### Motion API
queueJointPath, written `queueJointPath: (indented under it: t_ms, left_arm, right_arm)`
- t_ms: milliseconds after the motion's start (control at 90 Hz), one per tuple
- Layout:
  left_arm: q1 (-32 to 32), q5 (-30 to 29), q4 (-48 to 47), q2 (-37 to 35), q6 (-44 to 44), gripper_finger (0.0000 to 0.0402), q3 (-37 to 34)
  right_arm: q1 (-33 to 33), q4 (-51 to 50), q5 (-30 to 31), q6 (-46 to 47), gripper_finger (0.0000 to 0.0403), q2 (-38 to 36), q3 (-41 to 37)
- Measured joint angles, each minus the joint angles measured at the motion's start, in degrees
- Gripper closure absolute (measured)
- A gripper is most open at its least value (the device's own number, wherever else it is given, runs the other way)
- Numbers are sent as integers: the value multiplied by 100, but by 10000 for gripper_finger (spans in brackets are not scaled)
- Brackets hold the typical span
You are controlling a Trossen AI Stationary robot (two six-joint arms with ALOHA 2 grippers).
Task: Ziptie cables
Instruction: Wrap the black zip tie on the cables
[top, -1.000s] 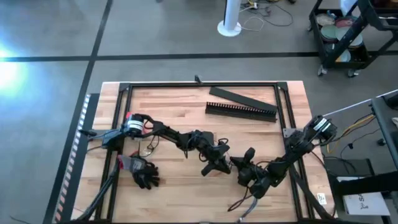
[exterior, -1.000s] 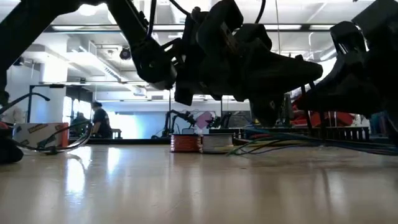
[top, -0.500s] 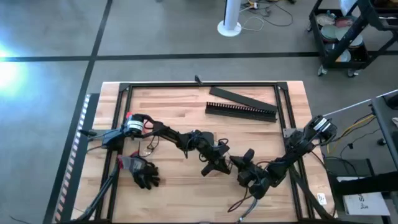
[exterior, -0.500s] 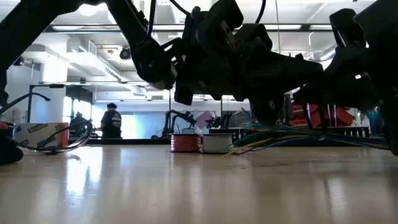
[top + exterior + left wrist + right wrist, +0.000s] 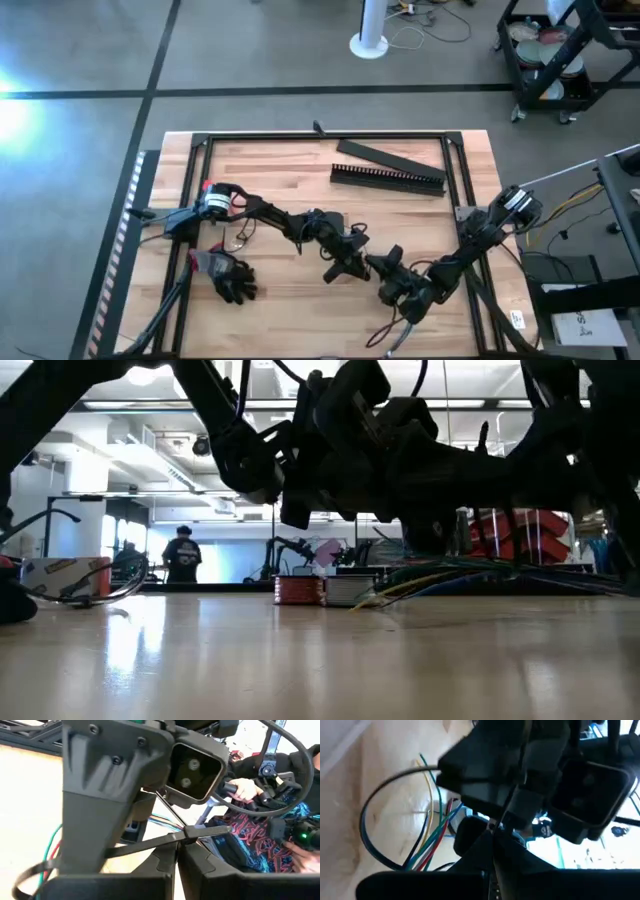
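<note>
Right now the ziptie (image 5: 165, 840) runs as a thin black strip across my left wrist view, curling into a loop at one end, its small head sitting at my left pincer (image 5: 352, 262), whose fingers are clamped on it. In my right wrist view the same strip (image 5: 512, 795) rises from between my right pincer's fingers, which are closed on it too. Beside it there, the cables (image 5: 432, 837) show as thin blue, green, yellow and red wires curving over the wood. My right pincer (image 5: 388, 270) meets the left one close over the front middle of the table (image 5: 270, 170), the two nearly touching.

No writing is readable on anything near; a red box (image 5: 62, 574) at the table's far left in the low view carries lettering too small to make out.

Since a second ago my right pincer has moved slightly towards the left one, and in the low view the person (image 5: 182, 555) in the room behind has walked a little rightward.

A black glove (image 5: 232, 277) lies near the left front corner, and the comb-toothed duct (image 5: 388, 178) lies well apart at the back.
</note>
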Motion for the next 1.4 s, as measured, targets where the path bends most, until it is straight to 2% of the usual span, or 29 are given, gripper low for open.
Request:
queueJointPath:
  t_ms: [378, 567, 678, 811, 922, 1056, 1200, 1400]
  left_arm:
    - [-13, 40, -2, 0, -44, 402, 4]
    - [-22, -19, -22, 0, 6, 402, 2]
    - [-23, -12, -136, 0, 62, 402, 2]
    - [-58, -96, -457, 0, 280, 402, 2]
    - [-88, -357, -608, 0, 438, 402, 2]
    - [-98, -425, -557, 0, 457, 401, 2]
    - [-101, -513, -552, 0, 605, 402, 2]
    - [-114, -707, -498, 0, 627, 402, 2]
  right_arm:
    - [278, -9, 45, -419, 403, 0, 311]
    - [412, -9, -78, -7, 401, 0, 328]
    - [411, -49, -299, 594, 376, -8, 328]
    - [409, -258, -541, 1469, 314, -51, 324]
    - [416, -1166, -769, 2657, 255, -250, 324]
    - [416, -2306, -1642, 4206, 200, -743, 183]
    - [414, -2436, -1689, 5315, 172, -1584, -534]
    - [92, -2427, -1653, 7116, 165, -2900, -1759]
